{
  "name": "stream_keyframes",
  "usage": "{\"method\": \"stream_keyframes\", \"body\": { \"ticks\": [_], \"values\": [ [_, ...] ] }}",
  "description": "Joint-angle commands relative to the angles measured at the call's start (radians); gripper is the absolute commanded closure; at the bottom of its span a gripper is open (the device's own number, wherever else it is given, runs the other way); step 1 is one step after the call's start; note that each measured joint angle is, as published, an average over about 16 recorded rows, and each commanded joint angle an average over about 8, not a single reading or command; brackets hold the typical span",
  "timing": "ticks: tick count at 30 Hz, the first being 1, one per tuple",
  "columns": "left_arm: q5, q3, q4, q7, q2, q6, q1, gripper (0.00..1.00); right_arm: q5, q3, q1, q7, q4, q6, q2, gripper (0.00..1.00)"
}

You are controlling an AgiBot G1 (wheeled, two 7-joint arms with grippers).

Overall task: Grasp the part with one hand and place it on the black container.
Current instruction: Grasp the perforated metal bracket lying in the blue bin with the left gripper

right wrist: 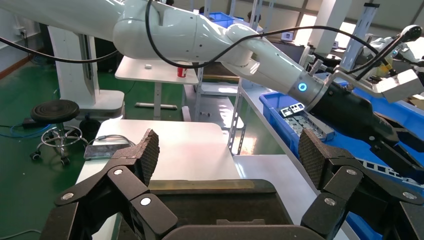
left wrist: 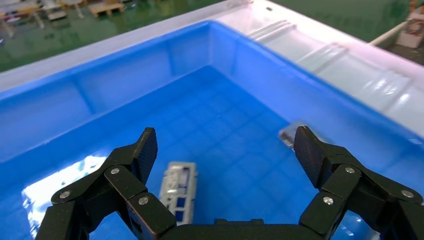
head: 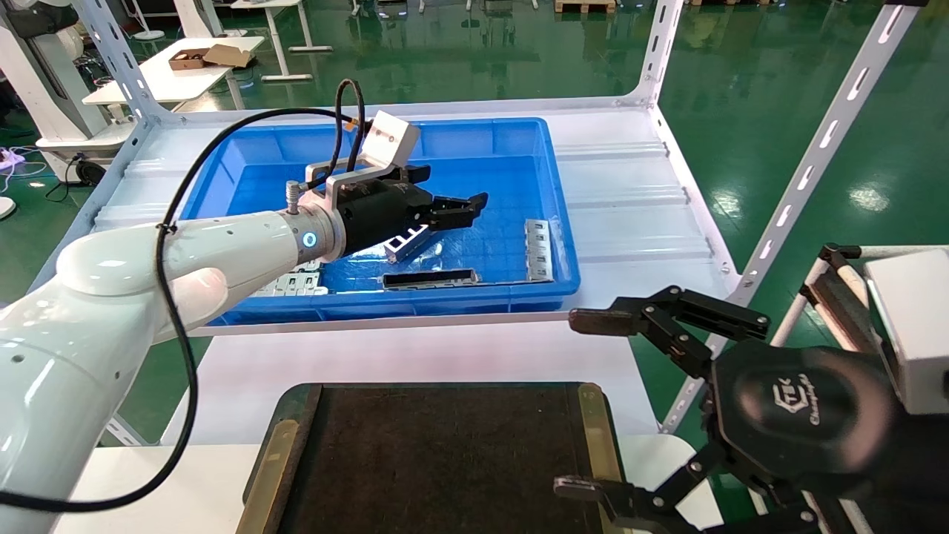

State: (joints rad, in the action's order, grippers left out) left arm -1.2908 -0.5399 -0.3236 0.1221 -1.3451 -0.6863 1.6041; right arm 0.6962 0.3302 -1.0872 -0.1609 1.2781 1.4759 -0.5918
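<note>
The part (head: 408,243), a shiny silver bar with square cutouts, lies on the floor of the blue bin (head: 445,305). My left gripper (head: 456,187) hovers open and empty just above it. In the left wrist view the part (left wrist: 177,192) lies close to one finger (left wrist: 146,150), below the jaws and not held. The left gripper (left wrist: 225,150) has its jaws spread wide. The black container (head: 593,423) lies at the near edge, its dark inside bare, and shows in the right wrist view (right wrist: 200,185). My right gripper (head: 580,404) (right wrist: 227,150) is parked open by its right rim.
In the bin lie a long dark-faced strip (head: 430,279), a grey slotted plate (head: 539,250) at the right wall and more grey plates (head: 293,282) under my left arm. The bin stands on a white shelf (head: 630,200) with slotted uprights (head: 823,141).
</note>
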Motion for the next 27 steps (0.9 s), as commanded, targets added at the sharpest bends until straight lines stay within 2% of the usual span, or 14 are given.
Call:
{"method": "stream_keyframes", "body": {
  "ticks": [1, 3, 4, 6, 11, 12, 14, 27],
  "values": [
    [0.005, -0.003, 0.046, -0.018, -0.017, 0.02, 0.015, 0.0, 0.0, 0.0, 0.0, 0.0, 0.0, 0.0, 0.0, 0.0],
    [0.014, -0.016, 0.063, -0.016, -0.019, 0.035, 0.016, 0.0, 0.0, 0.0, 0.0, 0.0, 0.0, 0.0, 0.0, 0.0],
    [0.018, -0.023, 0.069, -0.013, -0.02, 0.042, 0.015, 0.0, 0.0, 0.0, 0.0, 0.0, 0.0, 0.0, 0.0, 0.05],
    [0.024, -0.039, 0.081, -0.005, -0.021, 0.055, 0.013, 0.13, 0.0, 0.0, 0.0, 0.0, 0.0, 0.0, 0.0, 0.3],
    [0.039, -0.079, 0.095, 0.02, -0.021, 0.082, 0.004, 0.76, 0.0, 0.0, 0.0, 0.0, 0.0, 0.0, 0.0, 0.92],
    [0.042, -0.086, 0.096, 0.024, -0.021, 0.085, 0.003, 0.88, 0.0, 0.0, 0.0, 0.0, 0.0, 0.0, 0.0, 1.0],
    [0.049, -0.1, 0.097, 0.031, -0.02, 0.09, 0.0, 1.0, 0.0, 0.0, 0.0, 0.0, 0.0, 0.0, 0.0, 1.0],
    [0.098, -0.169, 0.101, 0.063, -0.018, 0.104, -0.012, 1.0, -0.001, 0.001, 0.0, 0.0, 0.0, 0.0, 0.0, 1.0]
  ]
}}
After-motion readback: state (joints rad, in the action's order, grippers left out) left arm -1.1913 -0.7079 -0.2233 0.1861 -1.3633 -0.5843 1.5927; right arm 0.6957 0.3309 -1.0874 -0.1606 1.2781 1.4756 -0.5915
